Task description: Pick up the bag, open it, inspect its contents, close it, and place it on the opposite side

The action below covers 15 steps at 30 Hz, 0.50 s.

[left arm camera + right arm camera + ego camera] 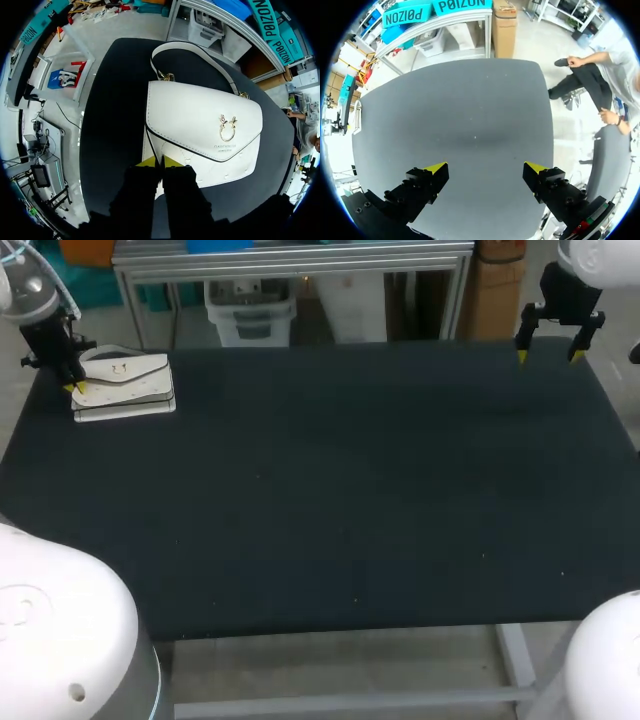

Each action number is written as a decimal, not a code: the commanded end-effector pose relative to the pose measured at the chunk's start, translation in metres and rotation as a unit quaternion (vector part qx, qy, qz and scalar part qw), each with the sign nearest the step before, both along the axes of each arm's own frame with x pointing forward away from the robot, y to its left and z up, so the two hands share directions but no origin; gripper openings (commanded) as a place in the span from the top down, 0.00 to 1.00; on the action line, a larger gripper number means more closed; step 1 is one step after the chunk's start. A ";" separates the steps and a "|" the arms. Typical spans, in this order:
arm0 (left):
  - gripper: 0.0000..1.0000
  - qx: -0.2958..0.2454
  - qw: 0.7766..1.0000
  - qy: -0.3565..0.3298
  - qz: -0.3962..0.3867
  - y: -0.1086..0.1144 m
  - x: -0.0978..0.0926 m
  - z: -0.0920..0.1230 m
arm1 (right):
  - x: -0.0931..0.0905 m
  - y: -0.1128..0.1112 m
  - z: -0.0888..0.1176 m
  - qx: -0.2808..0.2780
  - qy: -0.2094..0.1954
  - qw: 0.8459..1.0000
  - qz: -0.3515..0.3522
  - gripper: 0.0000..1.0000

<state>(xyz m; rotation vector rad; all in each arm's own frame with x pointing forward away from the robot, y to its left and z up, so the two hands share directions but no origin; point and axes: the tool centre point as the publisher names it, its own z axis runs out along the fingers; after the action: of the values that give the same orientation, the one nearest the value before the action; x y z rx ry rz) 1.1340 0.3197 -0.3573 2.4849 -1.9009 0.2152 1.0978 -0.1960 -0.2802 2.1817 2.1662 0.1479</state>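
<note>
Lifting the bag [125,385] well calls, I judge, for a firm pinch on its edge or strap [190,50] rather than the flap, then a straight rise. It lies flat at the upper left of the tabletop [330,490], flap closed. The left tool [78,388] sits at its left edge, tips pressed together; whether they catch any of it I cannot tell. The right tool [548,355], upper right, hangs spread wide. One bag, one strap, one gold clasp [227,129], two tools.
</note>
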 end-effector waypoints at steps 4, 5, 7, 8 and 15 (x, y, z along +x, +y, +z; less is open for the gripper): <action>1.00 -0.015 1.000 0.003 0.002 0.013 -0.001 -0.006 | 0.002 0.004 0.002 -0.003 0.008 1.000 -0.002 0.00; 1.00 -0.016 1.000 0.003 0.001 0.014 -0.001 -0.006 | 0.002 0.004 0.003 -0.003 0.008 1.000 -0.003 0.00; 1.00 -0.020 1.000 0.001 -0.001 0.014 -0.002 -0.006 | 0.002 0.005 0.003 -0.004 0.008 1.000 -0.003 0.00; 1.00 -0.022 1.000 0.002 -0.003 0.014 -0.002 -0.006 | 0.002 0.006 0.003 -0.004 0.008 1.000 -0.003 0.00; 0.00 -0.037 0.999 -0.014 -0.005 0.010 -0.009 0.004 | 0.000 0.008 0.002 -0.002 0.008 1.000 -0.005 0.00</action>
<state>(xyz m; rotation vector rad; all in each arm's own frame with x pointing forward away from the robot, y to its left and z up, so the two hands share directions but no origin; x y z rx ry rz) 1.1333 0.3297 -0.3576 2.4273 -1.8768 0.2894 1.0980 -0.1884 -0.2781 2.1987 2.1626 0.1305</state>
